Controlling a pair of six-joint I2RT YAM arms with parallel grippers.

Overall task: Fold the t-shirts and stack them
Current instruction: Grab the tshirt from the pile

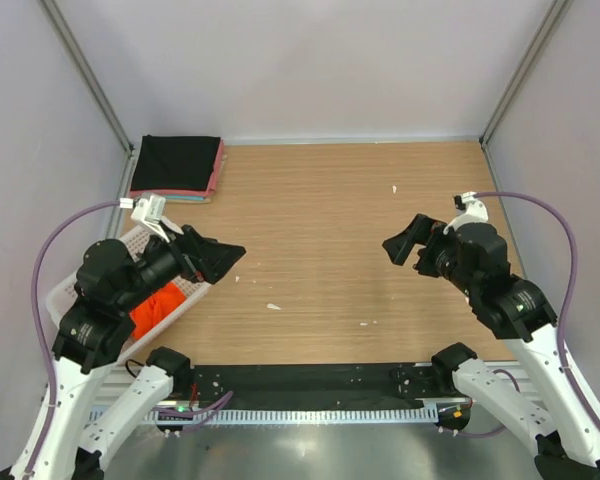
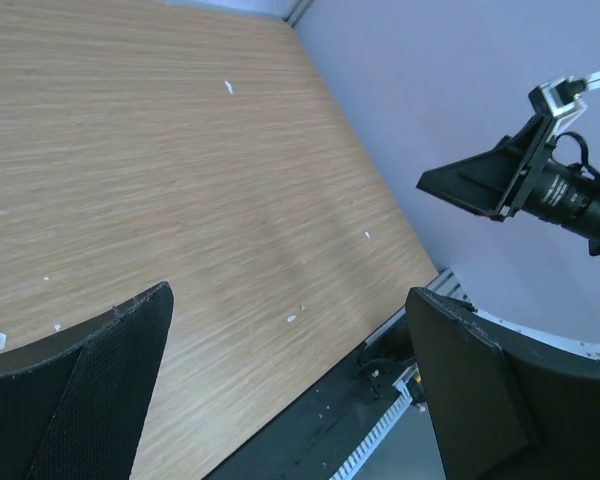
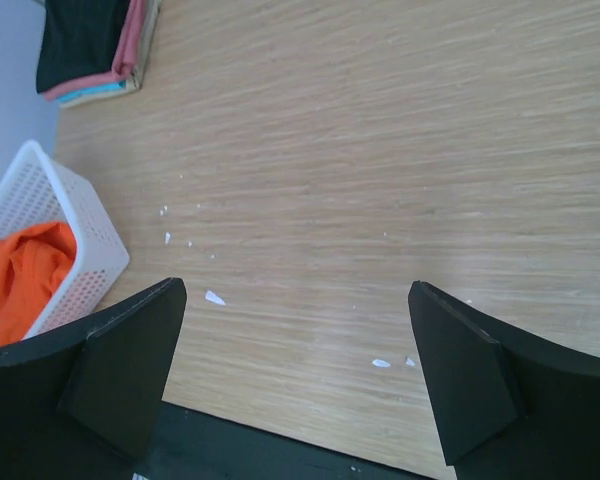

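Seen from above, the wooden worktop (image 1: 330,210) lies mostly bare across its middle, from 12 o'clock down to the dark strip (image 1: 310,380) along its near edge at 6 o'clock. The left gripper (image 1: 226,266) hovers at about 8 o'clock, its jaws spread as wide as they go and holding nothing. Its arm hangs over the white mesh basket (image 1: 58,283), which sits at the worktop's left edge. The orange-red t-shirt (image 1: 158,306) lies crumpled inside that basket, partly under the arm. The right gripper (image 1: 401,238) hovers at about 3 o'clock, jaws likewise fully apart and empty, pointing toward the centre. The two grippers face each other, well apart, with open wood between them. In the far-left corner, at 10 to 11 o'clock, the folded stack (image 1: 190,180) lies close to the left wall (image 1: 40,120). The black t-shirt (image 1: 180,160) is on top, with the edges of the pink t-shirt (image 1: 216,172) and teal t-shirt (image 1: 175,198) showing beneath. Small white specks (image 1: 273,306) dot the wood near 6 o'clock.
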